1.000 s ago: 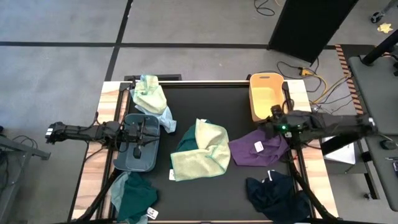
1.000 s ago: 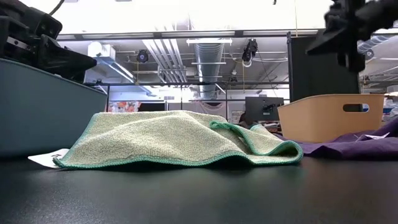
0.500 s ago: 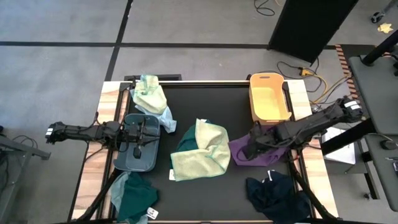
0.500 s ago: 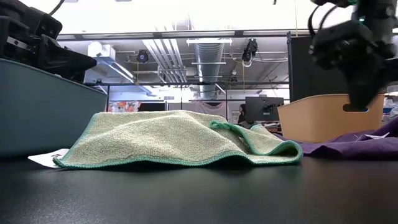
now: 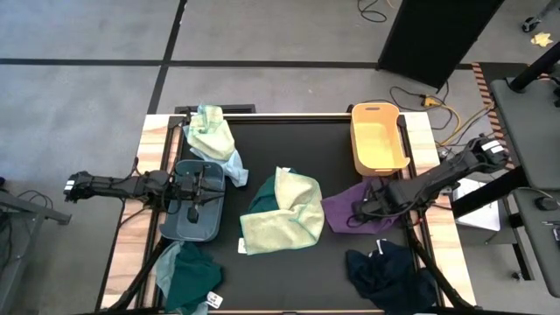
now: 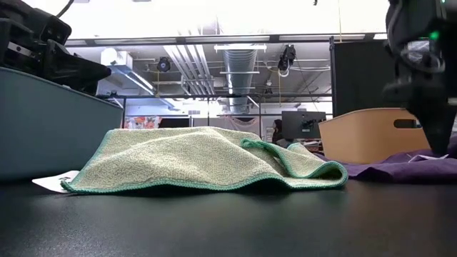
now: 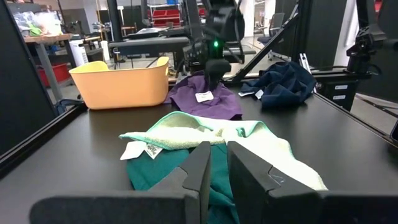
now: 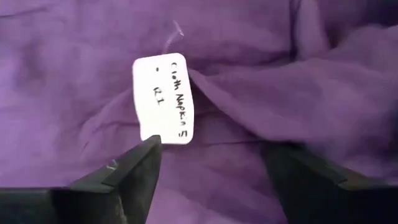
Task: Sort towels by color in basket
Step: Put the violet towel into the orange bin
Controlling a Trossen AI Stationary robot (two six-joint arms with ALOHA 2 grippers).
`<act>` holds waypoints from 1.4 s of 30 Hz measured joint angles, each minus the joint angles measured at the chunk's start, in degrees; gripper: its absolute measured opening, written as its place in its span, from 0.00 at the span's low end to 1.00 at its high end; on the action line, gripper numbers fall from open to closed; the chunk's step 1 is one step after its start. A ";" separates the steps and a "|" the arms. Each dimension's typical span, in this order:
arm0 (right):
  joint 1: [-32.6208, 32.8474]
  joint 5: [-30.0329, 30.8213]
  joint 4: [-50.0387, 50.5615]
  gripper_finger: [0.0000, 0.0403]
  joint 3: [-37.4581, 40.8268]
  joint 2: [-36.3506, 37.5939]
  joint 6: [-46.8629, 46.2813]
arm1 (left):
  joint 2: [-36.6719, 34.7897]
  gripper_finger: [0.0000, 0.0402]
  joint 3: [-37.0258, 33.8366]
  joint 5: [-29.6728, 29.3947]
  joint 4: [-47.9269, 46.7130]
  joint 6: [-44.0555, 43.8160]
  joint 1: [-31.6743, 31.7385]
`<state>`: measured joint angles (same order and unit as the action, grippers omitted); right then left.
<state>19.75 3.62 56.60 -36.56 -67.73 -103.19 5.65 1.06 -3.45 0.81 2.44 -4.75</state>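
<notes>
The purple towel (image 5: 346, 213) lies flat on the table at the right, its white tag (image 8: 163, 99) facing up. My right gripper (image 8: 214, 163) hangs open just over it, one finger on each side of a fold beside the tag. A pale yellow-green towel (image 5: 284, 219) lies mid-table on a teal one. Other towels are a pale one (image 5: 211, 133) at the far left, a dark teal one (image 5: 189, 275) at the near left and a navy one (image 5: 390, 271) at the near right. My left gripper (image 7: 216, 163) is shut on nothing above the grey basket (image 5: 194, 219). My right gripper comes at the purple towel from above with its fingers (image 8: 140, 168) spread beside the tag. I cannot tell whether the fingertips touch the cloth.
A yellow basket (image 5: 378, 136) stands at the far right, just beyond the purple towel. The grey basket sits at the left edge under the left arm. Bare black table shows along the far edge, between the pale towel and the yellow basket.
My right gripper has left its place beside the yellow basket, gone toward the table's near edge and come down over the purple towel. The towels lie as they did.
</notes>
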 joint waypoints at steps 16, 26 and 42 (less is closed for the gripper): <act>0.15 -4.30 -9.70 0.25 4.04 -12.04 1.62 | 0.20 0.10 0.00 -0.01 0.01 0.00 -0.02; 0.63 -7.78 0.33 0.03 -12.53 -5.37 15.01 | 0.34 0.10 0.00 -0.01 0.05 0.00 -0.02; -16.94 39.77 7.21 0.02 -29.67 10.65 19.91 | 0.96 0.10 0.00 -0.01 0.01 0.00 -0.02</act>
<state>2.80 43.39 63.81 -66.23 -57.08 -83.28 6.61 1.06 -3.46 0.82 2.44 -4.78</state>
